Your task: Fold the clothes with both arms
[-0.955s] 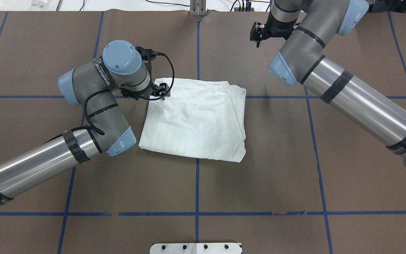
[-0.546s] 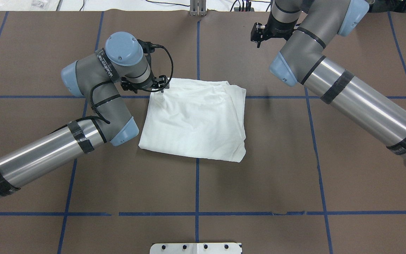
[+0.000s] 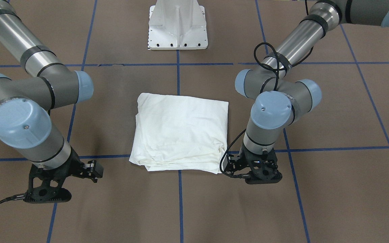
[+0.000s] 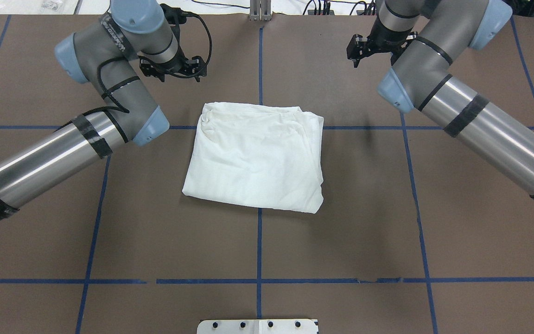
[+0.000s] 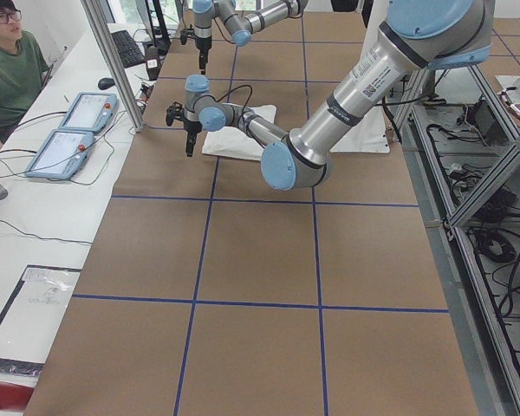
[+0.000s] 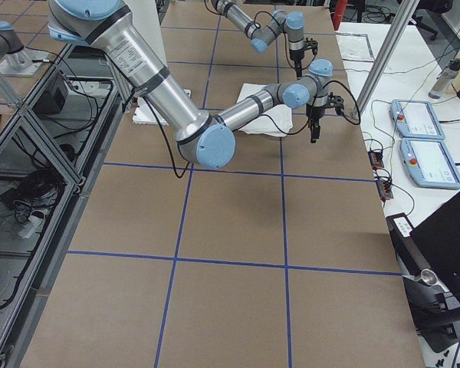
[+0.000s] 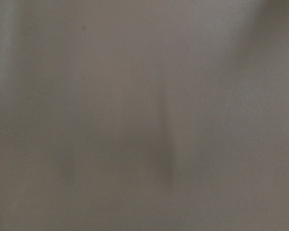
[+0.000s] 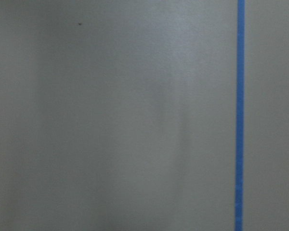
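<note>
The white shirt (image 4: 255, 155) lies folded into a rough square at the table's middle, plain side up, and neither gripper touches it. It also shows in the front view (image 3: 181, 131). My left gripper (image 4: 196, 75) hangs above the bare table beyond the shirt's far left corner; in the front view (image 3: 260, 177) its fingers are visible. From the left side (image 5: 189, 143) it looks like one thin tip, but is open and empty. My right gripper (image 4: 355, 58) is far right of the shirt, raised, thin-tipped, open and empty. Both wrist views show only table.
The brown table cover carries a grid of blue tape lines (image 8: 240, 115). The white pedestal base (image 3: 177, 27) stands at the robot's edge. An operator (image 5: 9, 61) sits by two teach pendants (image 5: 69, 130) past the table's far edge.
My left gripper has lifted off the shirt's far left corner and moved away toward the far edge. The corner has settled flat. My right gripper has shifted slightly right.
</note>
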`<action>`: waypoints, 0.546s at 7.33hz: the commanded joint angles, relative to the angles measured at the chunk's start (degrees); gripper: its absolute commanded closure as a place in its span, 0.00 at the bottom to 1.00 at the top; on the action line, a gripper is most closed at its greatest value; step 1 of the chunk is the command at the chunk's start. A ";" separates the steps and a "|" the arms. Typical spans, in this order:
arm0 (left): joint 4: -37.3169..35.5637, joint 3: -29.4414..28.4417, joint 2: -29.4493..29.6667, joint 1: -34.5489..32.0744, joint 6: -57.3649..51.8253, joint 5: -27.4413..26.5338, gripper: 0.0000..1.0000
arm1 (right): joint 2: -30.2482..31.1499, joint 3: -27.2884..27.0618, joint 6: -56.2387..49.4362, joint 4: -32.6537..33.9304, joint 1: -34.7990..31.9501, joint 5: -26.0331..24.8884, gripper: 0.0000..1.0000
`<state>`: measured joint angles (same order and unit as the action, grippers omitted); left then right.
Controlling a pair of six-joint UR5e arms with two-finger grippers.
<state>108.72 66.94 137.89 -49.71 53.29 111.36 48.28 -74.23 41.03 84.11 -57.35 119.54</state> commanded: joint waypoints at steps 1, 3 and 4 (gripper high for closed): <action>-8.30 8.85 -4.09 -5.63 -11.92 3.68 0.00 | 6.71 -5.55 -16.16 5.05 -7.56 5.68 0.00; -13.78 21.51 -13.64 -12.74 -25.89 7.98 0.00 | 13.12 -12.49 -36.53 15.59 -14.77 5.97 0.00; -14.67 25.83 -18.48 -15.30 -32.31 8.35 0.00 | 17.94 -16.26 -43.33 18.08 -18.20 6.49 0.00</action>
<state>96.08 86.21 125.65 -61.17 29.57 118.36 60.71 -85.75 8.26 97.58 -70.87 125.40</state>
